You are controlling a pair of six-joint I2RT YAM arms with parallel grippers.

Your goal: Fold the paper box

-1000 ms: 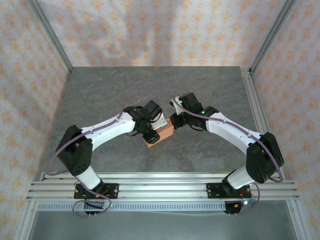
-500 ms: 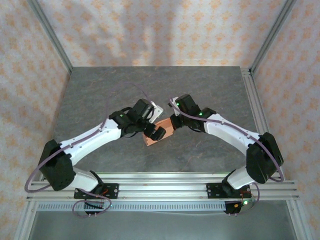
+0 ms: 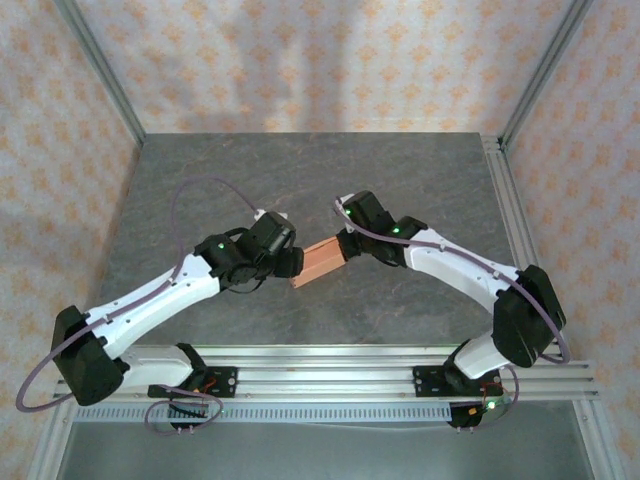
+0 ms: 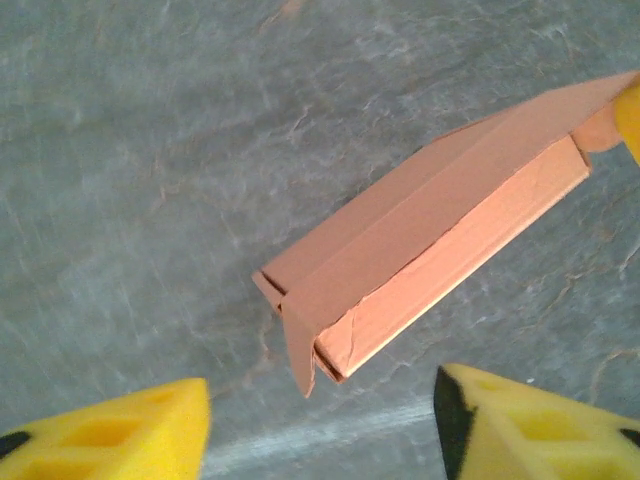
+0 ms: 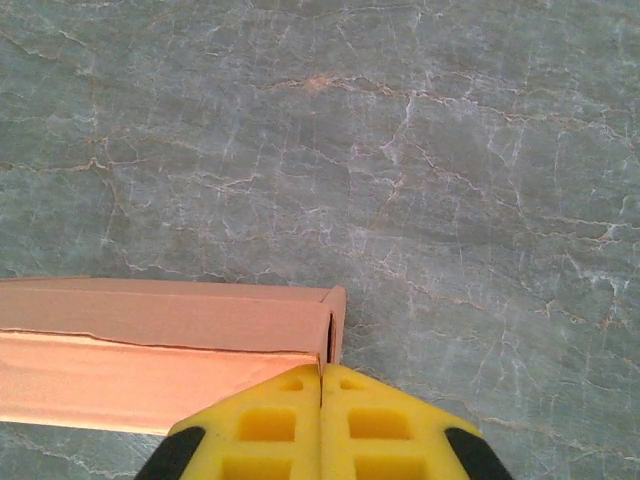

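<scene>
I'm looking at the flat salmon-orange paper box (image 3: 318, 262) between my two arms, over the grey marbled worktop (image 3: 420, 170). The right jaws are pressed fully together, their yellow pads (image 5: 285, 425) meeting on a thin edge of card at the box's end, so that arm has hold of it. I cannot tell whether the box rests on the worktop or is raised off it.

The left jaws stand about half open and hold nothing. Their yellow fingertips (image 4: 120, 435) sit wide apart, with the box just ahead of them and touching neither. Seen from the left jaws, the box's long axis runs away on a slant, from the near end just ahead to the far end up on the right, where the right arm pinches it.

At the near end a loose end flap (image 4: 298, 355) hangs off the corner. The left arm is nearer that open end, so I judge the next move is its own. It would need to meet the flap square, pushing along the long axis against the right arm's hold.
</scene>
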